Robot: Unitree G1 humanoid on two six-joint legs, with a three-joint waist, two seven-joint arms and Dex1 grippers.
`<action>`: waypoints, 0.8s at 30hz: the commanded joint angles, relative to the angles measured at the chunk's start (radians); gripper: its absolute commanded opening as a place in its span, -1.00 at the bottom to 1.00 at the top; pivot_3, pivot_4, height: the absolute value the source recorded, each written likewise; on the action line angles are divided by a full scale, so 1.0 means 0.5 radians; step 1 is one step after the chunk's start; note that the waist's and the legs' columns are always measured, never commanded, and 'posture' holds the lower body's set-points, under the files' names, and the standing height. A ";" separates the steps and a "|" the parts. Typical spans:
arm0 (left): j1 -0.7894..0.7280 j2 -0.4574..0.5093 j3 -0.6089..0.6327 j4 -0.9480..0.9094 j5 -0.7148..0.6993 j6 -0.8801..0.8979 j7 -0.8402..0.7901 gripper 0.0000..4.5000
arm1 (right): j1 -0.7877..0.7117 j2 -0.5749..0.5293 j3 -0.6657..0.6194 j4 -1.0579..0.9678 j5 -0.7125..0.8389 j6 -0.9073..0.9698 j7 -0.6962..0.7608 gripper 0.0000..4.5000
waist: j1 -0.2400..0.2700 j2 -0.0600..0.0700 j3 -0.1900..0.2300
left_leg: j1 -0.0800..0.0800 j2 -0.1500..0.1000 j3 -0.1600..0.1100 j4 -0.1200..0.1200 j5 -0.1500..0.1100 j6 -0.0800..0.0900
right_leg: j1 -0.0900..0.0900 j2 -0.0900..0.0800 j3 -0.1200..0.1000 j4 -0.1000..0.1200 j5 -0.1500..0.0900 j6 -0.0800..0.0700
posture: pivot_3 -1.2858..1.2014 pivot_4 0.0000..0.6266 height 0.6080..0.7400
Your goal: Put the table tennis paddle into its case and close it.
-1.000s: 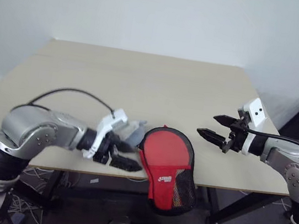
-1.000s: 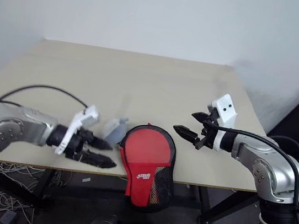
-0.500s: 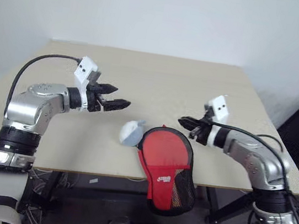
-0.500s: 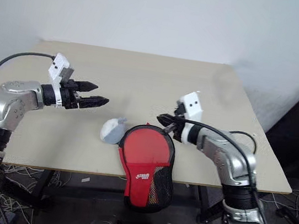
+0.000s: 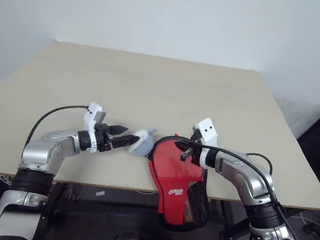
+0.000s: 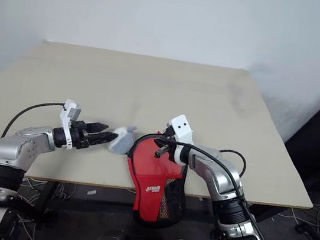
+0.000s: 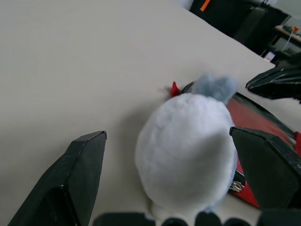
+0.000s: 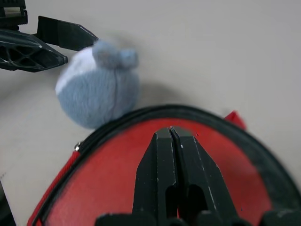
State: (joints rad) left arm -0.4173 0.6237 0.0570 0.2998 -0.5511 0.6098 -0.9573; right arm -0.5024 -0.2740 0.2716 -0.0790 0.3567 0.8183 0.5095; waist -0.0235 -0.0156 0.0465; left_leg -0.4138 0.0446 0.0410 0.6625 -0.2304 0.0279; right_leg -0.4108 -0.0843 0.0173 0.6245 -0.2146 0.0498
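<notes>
Left gripper (image 7: 178, 155) is standing wide around the fluffy toy (image 7: 188, 153); right gripper (image 8: 172, 141), fingers together, is moving above the case (image 5: 178, 179). The case, overhanging the desk (image 5: 152, 89) at 6 o'clock, risks sliding off.

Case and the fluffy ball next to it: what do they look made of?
Case: soft red fabric, probably synthetic, matte, black edging, black mesh pocket at the end hanging off the table.
Fluffy ball: plush or faux fur, white and grey-blue, fuzzy outline; filling cannot be told.
</notes>
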 commanded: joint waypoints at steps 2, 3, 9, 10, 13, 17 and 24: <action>-0.044 -0.061 0.059 0.142 0.045 -0.077 -0.002 1.00 | 0.000 0.044 0.056 0.041 -0.058 -0.101 0.062 -0.99 | -0.001 0.000 0.000 | 0.002 0.000 0.000 -0.001 0.000 0.000 | 0.001 0.000 0.000 0.000 0.000 0.000 | 0.03 -1.00 1.00; -0.055 -0.071 0.062 0.177 0.056 -0.088 0.001 1.00 | 0.004 0.052 0.067 0.055 -0.070 -0.113 0.070 -0.99 | -0.002 0.000 0.000 | 0.002 0.000 0.000 -0.001 0.000 0.000 | 0.001 0.000 0.000 0.000 0.000 0.000 | 0.03 -1.00 1.00; -0.108 -0.132 0.061 0.351 0.113 -0.135 0.026 1.00 | 0.039 0.086 0.103 0.140 -0.112 -0.161 0.117 -0.99 | 0.000 0.000 -0.001 | 0.002 0.000 0.000 0.000 0.000 0.000 | 0.002 0.000 -0.001 0.000 0.000 0.000 | 0.03 -1.00 1.00; -0.115 -0.144 0.059 0.377 0.120 -0.144 0.029 1.00 | 0.047 0.091 0.109 0.154 -0.118 -0.168 0.123 -0.99 | 0.000 0.000 -0.001 | 0.002 0.000 0.000 0.000 0.000 0.000 | 0.002 0.000 -0.001 0.000 0.000 0.000 | 0.03 -1.00 1.00; -0.128 -0.187 0.054 0.429 0.150 -0.171 0.041 1.00 | 0.069 0.108 0.125 0.194 -0.137 -0.198 0.141 -0.99 | -0.001 0.000 -0.001 | 0.002 0.000 0.000 0.000 0.000 0.000 | 0.002 0.000 -0.001 0.000 0.000 0.000 | 0.03 -1.00 1.00; -0.129 -0.241 0.043 0.422 0.170 -0.164 0.047 1.00 | 0.088 0.130 0.134 0.258 -0.168 -0.244 0.156 -0.99 | -0.002 0.000 -0.001 | 0.003 0.000 0.000 0.000 0.000 0.000 | 0.003 0.000 -0.001 0.000 0.000 0.000 | 0.03 -1.00 1.00; -0.124 -0.312 0.007 0.339 0.170 -0.099 0.031 1.00 | 0.105 0.153 0.134 0.299 -0.208 -0.273 0.165 -0.99 | -0.002 0.000 -0.001 | 0.003 0.000 -0.001 0.000 0.000 0.000 | 0.003 0.000 -0.001 0.000 0.000 0.000 | 0.03 -1.00 1.00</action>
State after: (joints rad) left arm -0.4680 0.4715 0.0727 0.5004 -0.4809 0.5490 -0.9389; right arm -0.4495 -0.2021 0.3453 0.0733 0.2610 0.6974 0.5838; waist -0.0243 -0.0158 0.0460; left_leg -0.4124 0.0444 0.0405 0.6625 -0.2304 0.0278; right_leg -0.4092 -0.0842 0.0168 0.6247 -0.2145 0.0498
